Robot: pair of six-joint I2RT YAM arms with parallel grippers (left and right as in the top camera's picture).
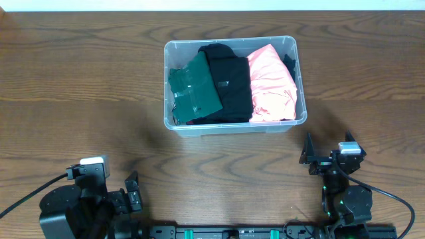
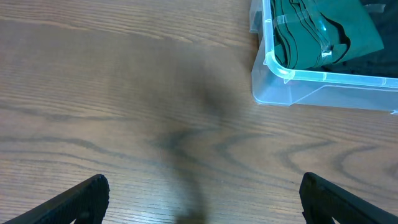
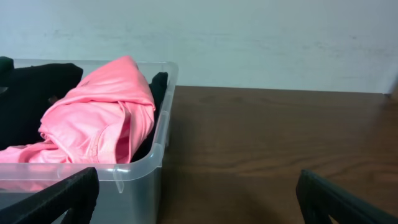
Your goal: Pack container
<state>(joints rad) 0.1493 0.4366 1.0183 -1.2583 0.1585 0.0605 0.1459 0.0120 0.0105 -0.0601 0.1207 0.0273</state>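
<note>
The clear plastic container point(image 1: 234, 127) stands at the table's middle back. It holds a folded green garment point(image 1: 194, 89), a black garment point(image 1: 229, 79) and a pink garment point(image 1: 271, 83) side by side. My left gripper point(image 1: 133, 192) is open and empty at the front left, well short of the container; its view shows the container's corner point(image 2: 277, 87) and the green garment point(image 2: 323, 31). My right gripper point(image 1: 311, 158) is open and empty at the front right, just below the container's right corner point(image 3: 143, 180); the pink garment point(image 3: 99, 118) shows there.
Dark wood table point(image 1: 80, 99) all round the container. A pale wall point(image 3: 249, 37) runs behind the table's far edge. Cables trail from the cameras on both grippers.
</note>
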